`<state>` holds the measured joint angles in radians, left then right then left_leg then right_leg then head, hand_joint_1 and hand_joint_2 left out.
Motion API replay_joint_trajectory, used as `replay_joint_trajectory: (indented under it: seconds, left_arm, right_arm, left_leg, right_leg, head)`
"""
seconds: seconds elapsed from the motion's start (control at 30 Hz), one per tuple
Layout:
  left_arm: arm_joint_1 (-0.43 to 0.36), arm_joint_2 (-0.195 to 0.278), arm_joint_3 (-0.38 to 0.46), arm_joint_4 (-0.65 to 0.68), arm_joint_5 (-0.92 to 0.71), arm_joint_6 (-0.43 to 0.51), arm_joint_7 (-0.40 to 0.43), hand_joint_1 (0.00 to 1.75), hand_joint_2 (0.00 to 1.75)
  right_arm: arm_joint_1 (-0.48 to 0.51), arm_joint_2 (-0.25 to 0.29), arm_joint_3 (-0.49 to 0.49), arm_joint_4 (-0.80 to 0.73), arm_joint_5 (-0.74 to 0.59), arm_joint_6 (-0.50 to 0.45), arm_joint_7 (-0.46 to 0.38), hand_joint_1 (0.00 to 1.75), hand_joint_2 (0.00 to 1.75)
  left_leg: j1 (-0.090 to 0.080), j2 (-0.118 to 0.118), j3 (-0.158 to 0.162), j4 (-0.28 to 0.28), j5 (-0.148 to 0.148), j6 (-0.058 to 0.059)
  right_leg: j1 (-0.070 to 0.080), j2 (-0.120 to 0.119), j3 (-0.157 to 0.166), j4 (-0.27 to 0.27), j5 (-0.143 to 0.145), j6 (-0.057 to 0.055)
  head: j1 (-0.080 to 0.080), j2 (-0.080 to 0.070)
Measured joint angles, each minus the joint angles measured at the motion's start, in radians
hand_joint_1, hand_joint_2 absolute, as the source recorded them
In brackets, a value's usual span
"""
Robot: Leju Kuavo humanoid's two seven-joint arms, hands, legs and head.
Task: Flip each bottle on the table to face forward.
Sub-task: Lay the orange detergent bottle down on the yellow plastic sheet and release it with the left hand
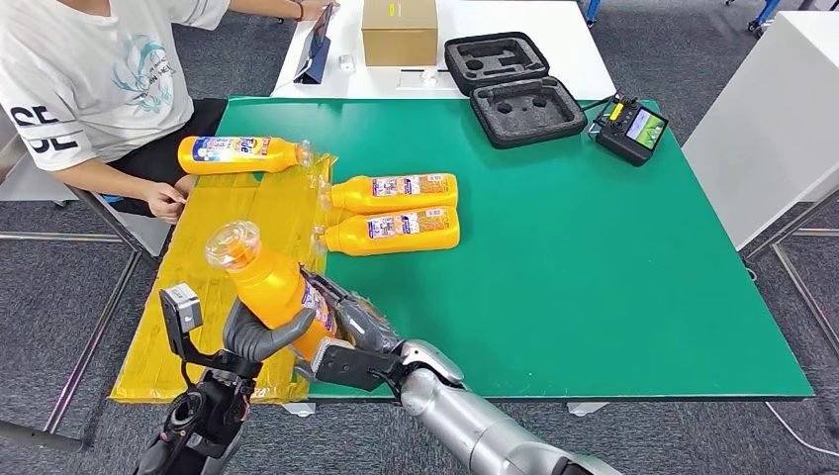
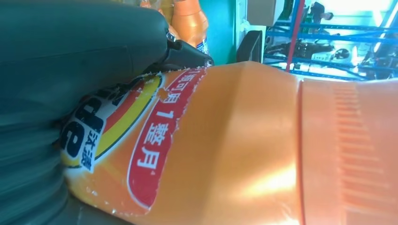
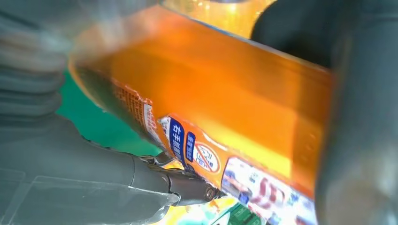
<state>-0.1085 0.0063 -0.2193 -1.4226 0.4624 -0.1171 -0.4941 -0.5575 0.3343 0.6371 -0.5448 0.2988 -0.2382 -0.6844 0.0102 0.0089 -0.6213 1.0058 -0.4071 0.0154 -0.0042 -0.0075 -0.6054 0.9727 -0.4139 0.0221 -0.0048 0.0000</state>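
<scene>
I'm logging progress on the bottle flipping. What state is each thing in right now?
Held bottle: lifted, gripped by the left robot hand.
Three bottles: lying on their sides.
Foam case: open, empty.
Controller: screen lit.

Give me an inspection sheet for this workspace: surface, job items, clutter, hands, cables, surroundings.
Surface: green table; yellow sheet over its left edge.
Job's things: held bottle raised off the table; far bottle lying on the yellow sheet; two paired bottles lying side by side.
Clutter: open foam case, controller, cardboard box.
Hands: left hand grips the held bottle; right hand open around it.
Cables: one black lead by the controller.
Surroundings: seated person at left; white table behind; carpet floor.
</scene>
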Motion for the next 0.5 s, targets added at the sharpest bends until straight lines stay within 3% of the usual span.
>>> replay_joint_trajectory:
  seconds: [0.23,0.4,0.5]
  left_arm:
    - [-0.006,-0.001,0.001,-0.017,-0.043,0.065,-0.047,1.75,1.75]
    - [-0.002,-0.008,0.039,-0.049,-0.176,0.256,-0.119,1.75,1.75]
    - [0.005,-0.005,0.067,-0.050,-0.191,0.278,-0.124,1.75,1.75]
  right_arm:
    - [0.059,-0.037,-0.033,-0.175,-0.076,0.048,0.002,0.00,0.00]
    - [0.166,-0.064,-0.082,-0.496,-0.222,-0.013,-0.015,0.00,0.00]
    - [0.193,-0.071,-0.102,-0.634,-0.233,-0.035,-0.016,0.00,0.00]
  left_leg:
    - [0.000,-0.001,-0.001,0.000,0.000,0.000]
    - [0.000,0.002,-0.002,0.000,-0.001,0.000]
    - [0.000,0.002,-0.002,0.000,-0.001,-0.001]
  right_leg:
    - [0.000,-0.001,0.000,0.000,0.000,0.000]
    - [0.000,0.001,-0.001,0.000,0.000,0.000]
    - [0.000,0.001,-0.002,0.000,0.000,-0.001]
  head:
    - [0.000,0.000]
    - [0.003,0.000]
    - [0.002,0.000]
